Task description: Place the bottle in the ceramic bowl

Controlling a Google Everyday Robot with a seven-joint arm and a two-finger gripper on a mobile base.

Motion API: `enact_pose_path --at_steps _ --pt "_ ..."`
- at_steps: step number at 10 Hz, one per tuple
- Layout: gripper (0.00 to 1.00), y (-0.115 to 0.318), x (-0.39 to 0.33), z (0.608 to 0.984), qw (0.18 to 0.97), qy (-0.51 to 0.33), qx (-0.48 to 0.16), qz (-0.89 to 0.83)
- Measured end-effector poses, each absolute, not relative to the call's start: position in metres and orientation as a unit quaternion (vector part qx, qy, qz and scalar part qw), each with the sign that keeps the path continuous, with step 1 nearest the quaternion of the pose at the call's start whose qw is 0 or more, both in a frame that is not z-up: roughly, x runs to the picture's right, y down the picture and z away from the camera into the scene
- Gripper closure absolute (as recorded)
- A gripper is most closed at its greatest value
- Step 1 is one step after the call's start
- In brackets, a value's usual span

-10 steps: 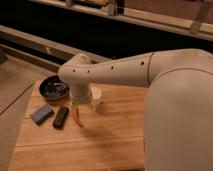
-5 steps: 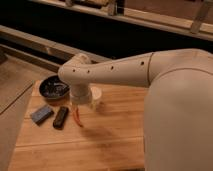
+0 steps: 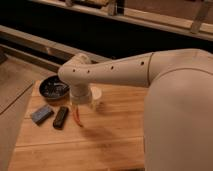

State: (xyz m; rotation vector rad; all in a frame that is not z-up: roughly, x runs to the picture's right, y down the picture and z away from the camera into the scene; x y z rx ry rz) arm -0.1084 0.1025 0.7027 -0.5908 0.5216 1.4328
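Cream-white bottle upright beside the gripper — dark speckled ceramic bowl nearby, apart

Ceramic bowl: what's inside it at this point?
Only pale speckles show inside the ceramic bowl; its right edge is covered by the arm. The bottle stands outside on the table, beside the gripper, which partly hides it.
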Motion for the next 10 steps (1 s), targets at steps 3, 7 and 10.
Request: enact_pose_path --at_steps 3,7,10 --pt "0.35 0.103 -0.108 0.703 0.684 0.233 -0.264 0.639" --pt "0.35 0.081 -0.103 0.719 0.659 0.227 -0.242 0.675" --pt "0.35 0.041 -0.089 0.727 0.658 0.225 -0.199 0.691"
